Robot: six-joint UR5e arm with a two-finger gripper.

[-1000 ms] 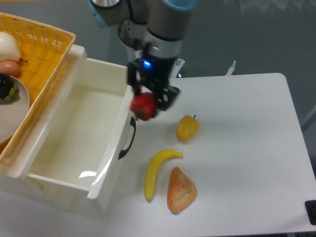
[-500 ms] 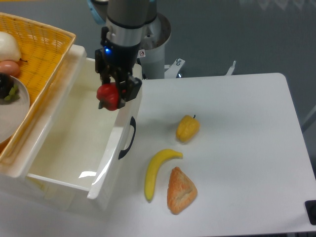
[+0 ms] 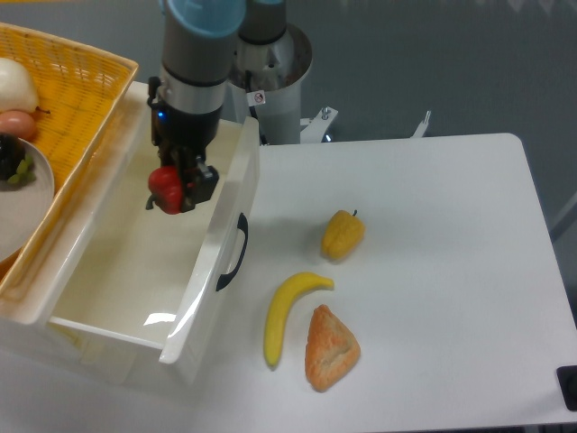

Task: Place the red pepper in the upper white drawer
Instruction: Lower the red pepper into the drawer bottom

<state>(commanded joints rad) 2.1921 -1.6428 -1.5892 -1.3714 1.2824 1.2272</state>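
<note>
The red pepper point(image 3: 164, 188) is small and glossy and sits between my fingers. My gripper point(image 3: 173, 188) is shut on it and holds it over the inside of the upper white drawer point(image 3: 108, 271), near its far right part. The drawer is pulled open, with deep white walls and a dark curved handle point(image 3: 236, 253) on its front. The pepper's stem sticks out beside the fingers.
A yellow wicker basket point(image 3: 81, 99) with a plate and food stands left of the drawer. On the white table lie a yellow pepper point(image 3: 343, 234), a banana point(image 3: 287, 311) and a bread piece point(image 3: 330, 347). The arm's base point(image 3: 270, 81) stands behind the drawer.
My gripper has carried the red pepper leftward, from beside the drawer's front over its wall to above the drawer's inside. Nothing else has moved.
</note>
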